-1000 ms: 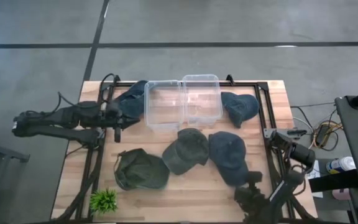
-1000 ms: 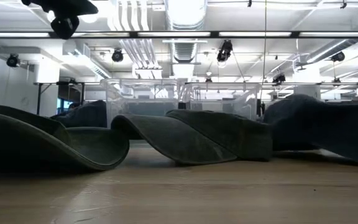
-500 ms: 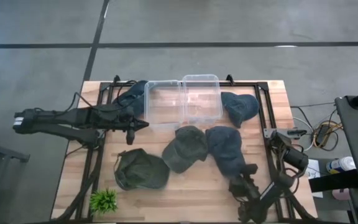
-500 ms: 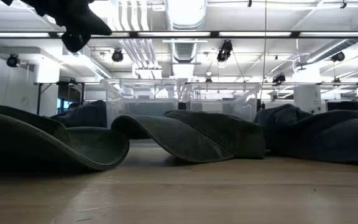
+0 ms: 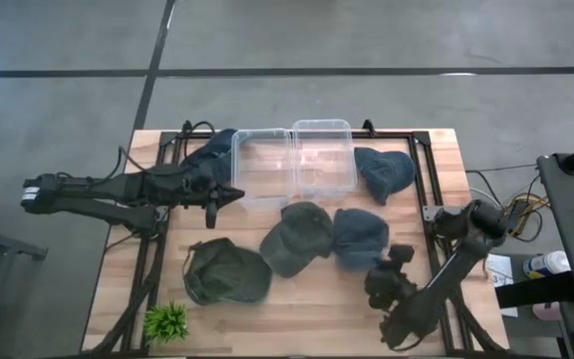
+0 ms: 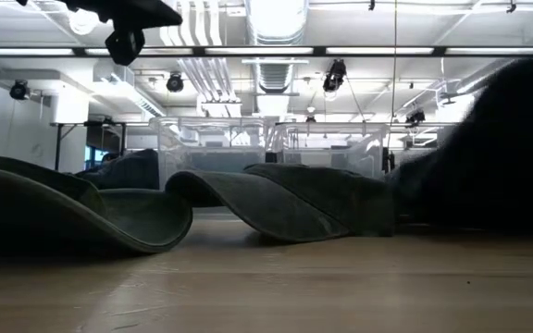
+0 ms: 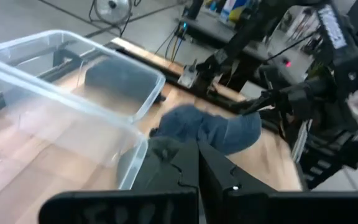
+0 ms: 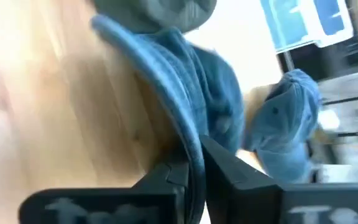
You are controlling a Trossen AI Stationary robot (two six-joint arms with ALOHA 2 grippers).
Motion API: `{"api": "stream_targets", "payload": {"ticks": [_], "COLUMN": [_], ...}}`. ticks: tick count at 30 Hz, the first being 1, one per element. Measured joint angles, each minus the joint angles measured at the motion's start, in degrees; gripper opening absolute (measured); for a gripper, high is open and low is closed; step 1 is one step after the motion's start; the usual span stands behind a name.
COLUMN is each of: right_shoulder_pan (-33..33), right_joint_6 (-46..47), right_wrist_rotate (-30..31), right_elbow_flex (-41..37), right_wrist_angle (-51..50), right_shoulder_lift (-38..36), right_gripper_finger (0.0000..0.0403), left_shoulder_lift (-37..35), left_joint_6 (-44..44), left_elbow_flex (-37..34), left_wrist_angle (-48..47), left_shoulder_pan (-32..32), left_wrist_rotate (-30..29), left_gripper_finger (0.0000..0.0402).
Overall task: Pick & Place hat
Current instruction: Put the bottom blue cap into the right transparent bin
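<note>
At the worktop's near right, right gripper (image 8: 194,165) has its jaws pinched on the blue denim cap's (image 5: 360,236) brim edge, lifting it. Left gripper (image 5: 229,194), jaws shut and empty, waits beside the clear plastic bins (image 5: 293,160).

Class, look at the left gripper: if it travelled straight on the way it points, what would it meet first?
Probably one of the caps, which lie ahead of the left gripper; height is unclear, so it might pass over them.
</note>
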Motion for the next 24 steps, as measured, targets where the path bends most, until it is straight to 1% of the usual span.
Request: {"api": "stream_targets", "payload": {"ticks": [4, 7, 10, 12, 14, 17, 20, 21, 24], "right_shoulder_pan": [-1.50, -3.10, -3.76, -3.69, -3.67, -3.76, -4.64, -5.34, -7.54], "right_joint_6": [3.68, 7.41, 11.23, 14.34, 15.52, 14.58, 11.43, 10.61, 8.89], "right_wrist_rotate": [-0.70, 0.87, 5.77, 9.64, 14.18, 23.39, 31.16, 32.42, 32.24], "right_elbow_flex": [1.05, 2.21, 2.87, 2.92, 2.92, 2.57, 2.43, 2.43, 2.39], "right_wrist_angle": [-0.32, -0.36, -0.32, -0.15, 1.12, 5.11, 9.05, 10.36, 13.71], "right_shoulder_lift": [-12.80, -22.83, -32.16, -37.98, -43.21, -49.08, -52.64, -53.37, -54.75], "right_gripper_finger": [0.0015, 0.0015, 0.0014, 0.0014, 0.0014, 0.0014, 0.0014, 0.0014, 0.0014], "left_shoulder_lift": [0.02, 0.02, 0.02, 0.33, 1.03, 2.70, 5.24, 6.43, 10.61], "left_joint_6": [-1.33, -3.30, -5.16, -5.97, -5.90, -4.82, -5.05, -5.38, -4.28], "left_elbow_flex": [0.01, 0.01, 0.01, 0.01, 0.01, 0.01, 0.01, 0.01, 0.01], "left_wrist_angle": [2.10, 2.41, 2.60, 3.42, 4.65, 5.04, 6.71, 8.11, 13.48], "left_shoulder_pan": [0.00, 0.00, 0.00, 0.00, -0.02, -0.04, -0.09, -0.09, -0.09], "left_wrist_rotate": [0.01, 0.00, 0.02, 0.49, 1.36, 2.09, 2.12, 2.12, 1.05], "left_gripper_finger": [0.0000, 0.0000, 0.0000, 0.0000, 0.0000, 0.0000, 0.0000, 0.0000, 0.0000]}}
